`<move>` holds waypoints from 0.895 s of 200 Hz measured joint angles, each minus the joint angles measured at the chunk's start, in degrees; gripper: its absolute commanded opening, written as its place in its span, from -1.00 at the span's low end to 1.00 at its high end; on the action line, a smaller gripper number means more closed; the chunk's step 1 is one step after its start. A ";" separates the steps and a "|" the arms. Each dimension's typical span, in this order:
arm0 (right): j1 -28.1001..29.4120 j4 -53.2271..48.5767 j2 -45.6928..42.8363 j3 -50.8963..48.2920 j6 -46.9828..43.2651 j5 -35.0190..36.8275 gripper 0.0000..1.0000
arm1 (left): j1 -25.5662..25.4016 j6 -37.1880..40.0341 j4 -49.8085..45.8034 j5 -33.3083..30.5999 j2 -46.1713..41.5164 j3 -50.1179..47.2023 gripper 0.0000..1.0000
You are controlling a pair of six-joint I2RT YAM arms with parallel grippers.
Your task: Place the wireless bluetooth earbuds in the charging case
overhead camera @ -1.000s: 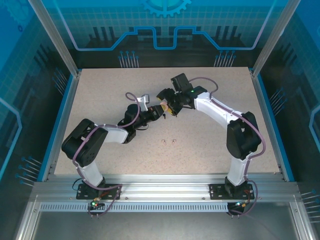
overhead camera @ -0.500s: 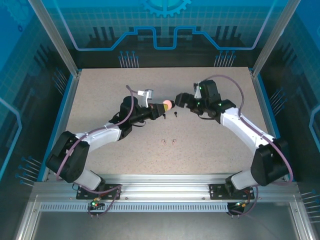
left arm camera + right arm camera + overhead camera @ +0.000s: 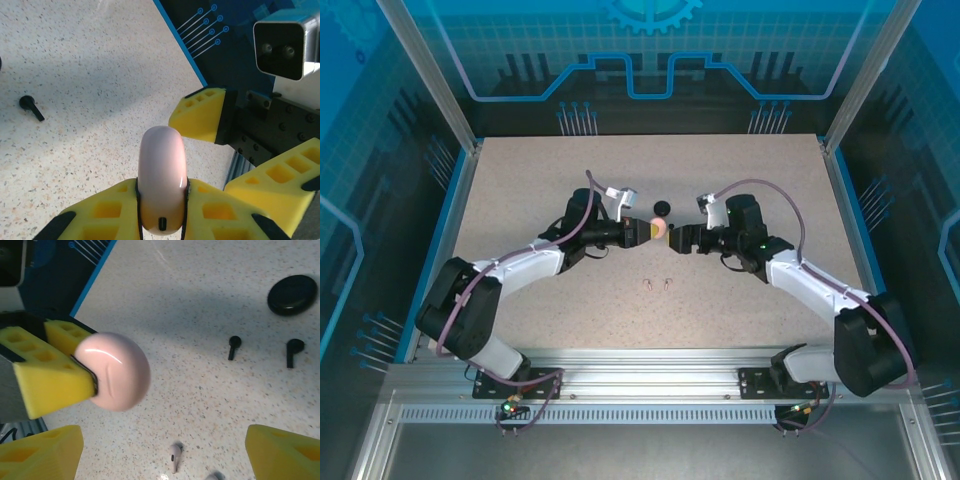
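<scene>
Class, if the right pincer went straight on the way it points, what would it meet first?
Most likely the pink charging case clamped in the left pincer, just ahead of the open right pincer, though slightly off its midline.

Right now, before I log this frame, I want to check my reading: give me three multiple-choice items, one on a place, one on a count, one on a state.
1. Where is the black case? A) lying on the table B) on the metal frame C) held in the air
2. How many black earbuds lie in the right wrist view? A) one B) two C) four
3. The left fingers are: A) open and empty B) shut on the pink case C) shut on an earbud
1A, it rests alone on the surface; 2B, two stemmed buds lie near the black case; 3B, both fingers press the case's sides.
</scene>
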 measured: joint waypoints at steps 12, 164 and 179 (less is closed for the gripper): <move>0.00 0.94 0.76 0.07 -0.09 -0.92 0.68 | 0.00 -0.02 -0.22 0.57 0.20 0.04 -1.00; -3.52 3.76 7.26 0.79 0.66 -1.70 0.52 | 0.11 -0.07 -0.33 2.62 -0.31 0.04 -1.00; -4.22 3.52 7.67 -0.04 0.83 -1.18 0.52 | 0.11 -0.07 -0.26 2.64 -0.87 0.04 -1.00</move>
